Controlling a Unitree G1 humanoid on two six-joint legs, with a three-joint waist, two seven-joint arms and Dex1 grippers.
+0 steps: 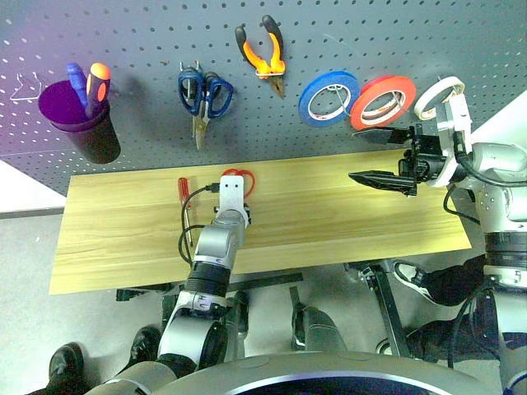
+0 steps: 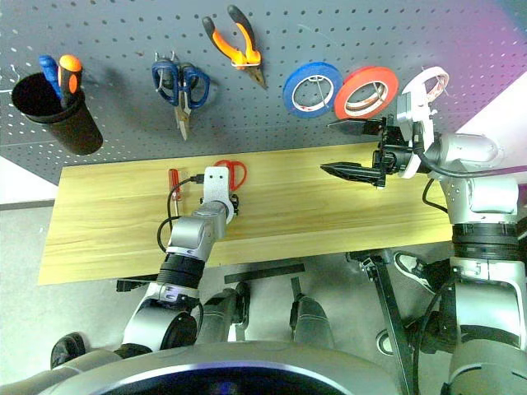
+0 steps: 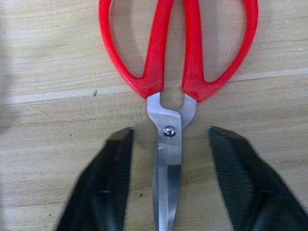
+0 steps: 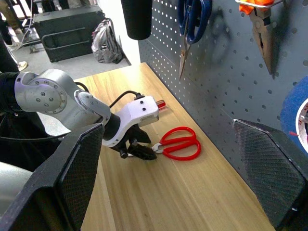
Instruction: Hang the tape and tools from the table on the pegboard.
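Red-handled scissors (image 3: 178, 48) lie flat on the table (image 1: 346, 222), handles toward the pegboard (image 1: 148, 33). My left gripper (image 3: 171, 132) is open and low over them, one finger on each side of the blades near the pivot, not touching. The slim red-handled screwdriver (image 1: 184, 191) lies on the table to the left of that arm. On the pegboard hang the orange-and-black pliers (image 1: 265, 53) and the white tape (image 1: 439, 95). My right gripper (image 1: 354, 155) hovers open and empty above the table's right part, pointing left, just in front of the white tape.
Blue-handled scissors (image 1: 204, 90), a blue tape roll (image 1: 328, 97) and a red-orange roll (image 1: 383, 100) hang on the board. A dark cup (image 1: 78, 115) with two screwdrivers hangs at the far left beside a bare wire hook (image 1: 25, 86).
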